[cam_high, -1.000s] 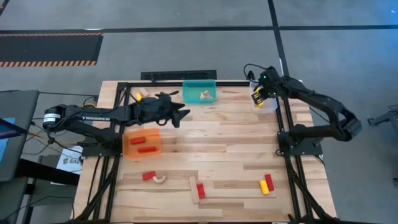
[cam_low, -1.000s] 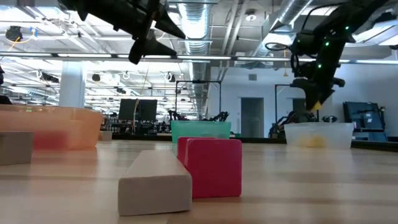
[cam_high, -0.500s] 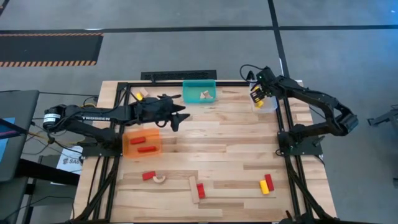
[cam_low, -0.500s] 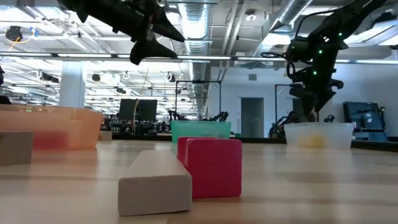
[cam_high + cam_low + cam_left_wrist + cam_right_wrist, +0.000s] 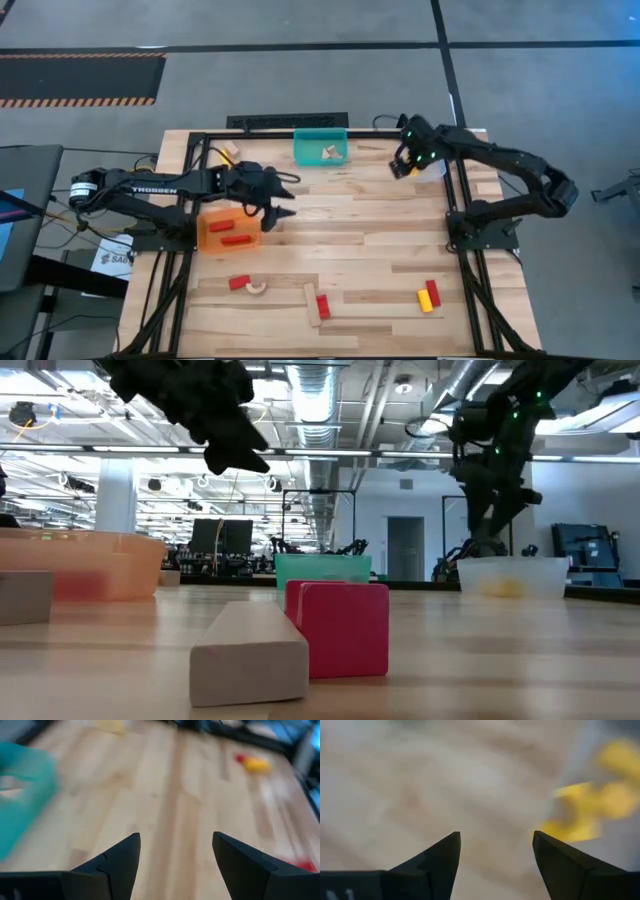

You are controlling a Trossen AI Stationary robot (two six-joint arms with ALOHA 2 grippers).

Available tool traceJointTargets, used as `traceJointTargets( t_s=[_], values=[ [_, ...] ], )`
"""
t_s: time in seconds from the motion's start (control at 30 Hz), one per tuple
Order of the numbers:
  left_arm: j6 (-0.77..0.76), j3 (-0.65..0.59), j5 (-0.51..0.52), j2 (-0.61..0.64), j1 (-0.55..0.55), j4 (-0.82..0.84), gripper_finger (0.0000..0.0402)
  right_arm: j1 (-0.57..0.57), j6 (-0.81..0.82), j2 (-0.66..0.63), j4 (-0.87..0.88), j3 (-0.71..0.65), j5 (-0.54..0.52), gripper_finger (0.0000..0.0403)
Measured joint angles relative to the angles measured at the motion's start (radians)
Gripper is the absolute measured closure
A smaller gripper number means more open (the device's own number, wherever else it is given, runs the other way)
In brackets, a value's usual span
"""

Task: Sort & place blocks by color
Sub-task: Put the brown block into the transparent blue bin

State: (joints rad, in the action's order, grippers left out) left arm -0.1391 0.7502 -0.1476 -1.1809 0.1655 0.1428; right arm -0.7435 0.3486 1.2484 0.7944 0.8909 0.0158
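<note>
From above, the left claw [image 5: 275,212] hangs at the orange bin's [image 5: 205,238] far right corner, over the worktop [image 5: 360,235]. Two red blocks [image 5: 228,232] lie in that bin; pale blocks [image 5: 328,153] lie in the teal bin [image 5: 320,136], beyond it. The right claw [image 5: 398,168] hovers right of the teal bin. Nearer than the orange bin lie a red block [image 5: 239,283], a pale arch [image 5: 257,289], a pale bar [image 5: 312,304] touching another red block [image 5: 323,306], and a red-yellow pair [image 5: 429,295].

At worktop level, the pale bar [image 5: 250,651] leans on the red block [image 5: 338,627]; the clear bin [image 5: 511,577] holds yellow pieces.

In the left wrist view its fingers [image 5: 117,862] are spread and empty.

The right wrist view shows spread, empty fingers [image 5: 437,862] too, with blurred yellow blocks [image 5: 592,812] ahead.
</note>
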Motion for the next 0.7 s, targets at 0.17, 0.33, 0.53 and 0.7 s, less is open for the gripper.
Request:
traceJointTargets(
  t_s=[0.17,0.33,0.53,0.7],
  values=[
    [0.236,0.000,-0.163,-0.013,-0.003,0.057,0.0166,0.262,0.199,-0.022,0.025,0.000,0.028,0.0134],
    [0.434,0.000,-0.274,-0.075,-0.011,0.072,0.0166,0.537,0.415,-0.034,0.026,0.000,0.004,0.0134],
    [0.413,0.003,-0.361,-0.179,-0.085,0.087,0.0166,0.845,0.591,-0.034,0.038,0.000,-0.009,0.0133],
    [0.247,0.043,-0.262,-0.194,-0.246,0.285,0.0166,1.058,0.737,-0.034,0.089,0.000,-0.093,0.0133]
  ],
)
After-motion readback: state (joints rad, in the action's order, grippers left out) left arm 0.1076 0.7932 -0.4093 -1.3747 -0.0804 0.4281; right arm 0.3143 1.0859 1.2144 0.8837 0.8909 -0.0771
